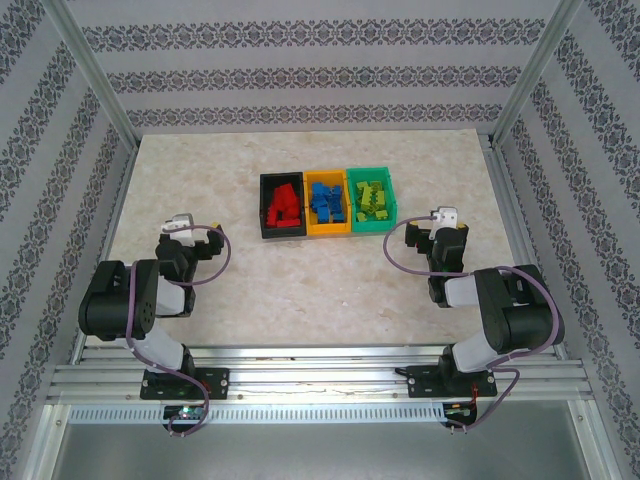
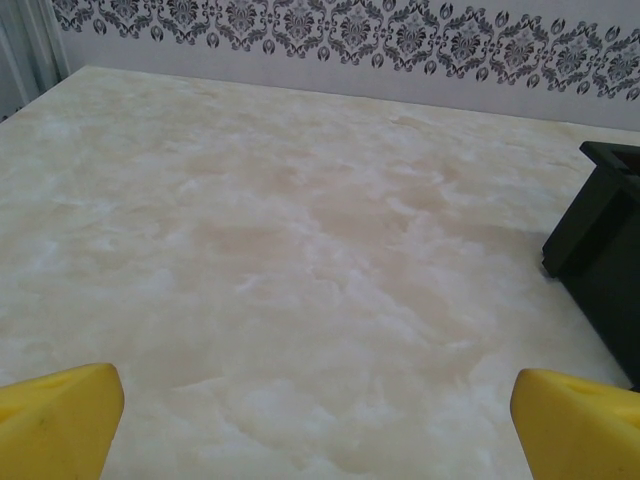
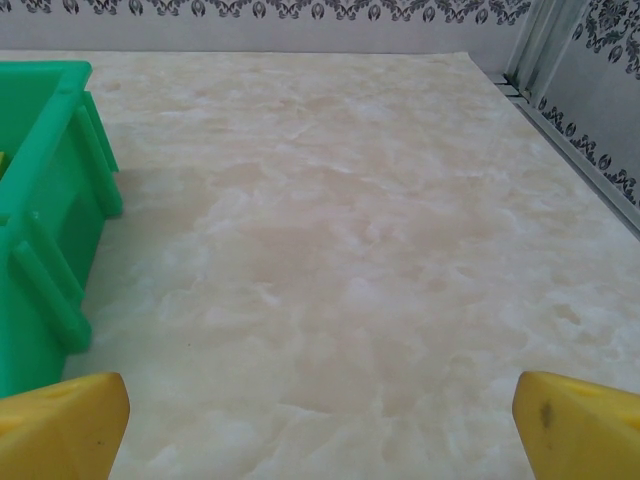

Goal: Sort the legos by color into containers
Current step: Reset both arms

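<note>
- Legos (image 1: 326,203) all sit in three containers side by side in a row at mid-bench, beyond both tools.
- Near edge: both arm bases are bolted to the rail, left arm on the left, right arm on the right.
- Left tool (image 1: 200,238) is low over the bare bench (image 1: 320,290) with its jaws spread wide and nothing between them. In the left wrist view its yellow fingertips (image 2: 55,420) sit far apart at the bottom corners.
- Right tool (image 1: 438,240) is the same: jaws wide apart and holding nothing. Its yellow fingertips (image 3: 60,425) are at the bottom corners of the right wrist view.
- Black container (image 1: 263,205) is on the left of the row and holds the red legos (image 1: 283,205). Its corner shows ahead-right of the left tool.
- Orange-yellow container (image 1: 327,232) is in the middle and holds the blue legos.
- Green container (image 1: 368,226) is on the right and holds the yellow-green legos (image 1: 372,197). Its ribbed side wall shows ahead-left of the right tool.
- The containers touch or nearly touch; the left tool is well apart from them, but the right tool is close to the green one.
- Far: patterned wallpaper (image 1: 300,75) behind the bench.
</note>
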You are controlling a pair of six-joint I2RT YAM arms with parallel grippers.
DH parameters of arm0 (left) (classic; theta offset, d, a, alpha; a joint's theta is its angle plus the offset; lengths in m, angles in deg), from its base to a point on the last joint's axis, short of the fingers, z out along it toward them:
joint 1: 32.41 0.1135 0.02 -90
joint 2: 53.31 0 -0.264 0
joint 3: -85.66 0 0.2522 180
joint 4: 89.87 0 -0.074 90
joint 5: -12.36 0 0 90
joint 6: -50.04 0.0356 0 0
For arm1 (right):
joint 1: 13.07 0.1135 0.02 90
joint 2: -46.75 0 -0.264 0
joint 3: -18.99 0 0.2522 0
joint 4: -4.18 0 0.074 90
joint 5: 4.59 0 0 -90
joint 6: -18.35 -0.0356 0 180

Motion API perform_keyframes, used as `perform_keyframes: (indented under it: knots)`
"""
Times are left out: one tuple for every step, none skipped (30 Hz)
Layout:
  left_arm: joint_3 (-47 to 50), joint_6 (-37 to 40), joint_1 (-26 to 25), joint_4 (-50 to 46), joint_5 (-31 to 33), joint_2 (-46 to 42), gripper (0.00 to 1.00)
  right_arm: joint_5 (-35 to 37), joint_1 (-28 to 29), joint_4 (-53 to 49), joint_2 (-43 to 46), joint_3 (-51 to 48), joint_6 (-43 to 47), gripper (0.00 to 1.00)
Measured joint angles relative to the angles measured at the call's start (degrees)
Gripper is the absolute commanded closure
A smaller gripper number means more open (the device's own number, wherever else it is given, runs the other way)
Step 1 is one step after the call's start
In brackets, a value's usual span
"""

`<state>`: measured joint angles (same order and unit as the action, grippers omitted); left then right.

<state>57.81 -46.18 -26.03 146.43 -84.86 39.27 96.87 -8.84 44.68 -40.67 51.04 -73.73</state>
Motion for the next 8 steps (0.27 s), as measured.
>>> perform_keyframes:
  knots:
    - [0.00, 0.02, 0.00, -0.11, -0.09, 0.00, 0.01, 0.00, 0.00, 0.00, 0.00, 0.00, 0.00, 0.02]
    - [0.00, 0.02, 0.00, -0.22, -0.11, 0.00, 0.01, -0.04, 0.00, 0.00, 0.00, 0.00, 0.04, 0.02]
    - [0.00, 0.02, 0.00, -0.26, -0.11, 0.00, 0.01, -0.26, 0.00, 0.00, 0.00, 0.00, 0.20, 0.02]
    - [0.00, 0.02, 0.00, -0.26, -0.11, 0.00, 0.01, -0.52, 0.00, 0.00, 0.00, 0.00, 0.44, 0.02]
    - [0.00, 0.02, 0.00, -0.26, -0.11, 0.00, 0.01, -0.98, -0.02, 0.00, 0.00, 0.00, 0.59, 0.02]
    - [0.00, 0.02, 0.00, -0.26, -0.11, 0.00, 0.01, -1.51, -0.02, -0.02, 0.00, 0.00, 0.66, 0.02]
    - [0.00, 0.02, 0.00, -0.26, -0.11, 0.00, 0.01, -1.81, -0.09, 0.00, 0.00, 0.00, 0.81, 0.02]
    - [0.00, 0.02, 0.00, -0.26, -0.11, 0.00, 0.01, -2.14, -0.15, 0.00, 0.00, 0.00, 0.83, 0.02]
